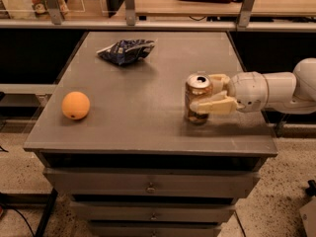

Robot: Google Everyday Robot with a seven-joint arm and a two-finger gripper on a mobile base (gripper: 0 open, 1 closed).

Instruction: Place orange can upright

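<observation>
The orange can (196, 98) stands upright on the grey table top (148, 107), right of the middle, its silver top with pull tab facing up. My gripper (210, 93) reaches in from the right on a white arm. Its pale fingers (212, 105) are open around the can's sides, one in front and one behind.
A round orange fruit (75, 105) lies at the table's left front. A dark blue foil snack bag (126, 51) lies at the back. The table's front edge (148, 149) has drawers below. A shelf with metal posts runs behind the table.
</observation>
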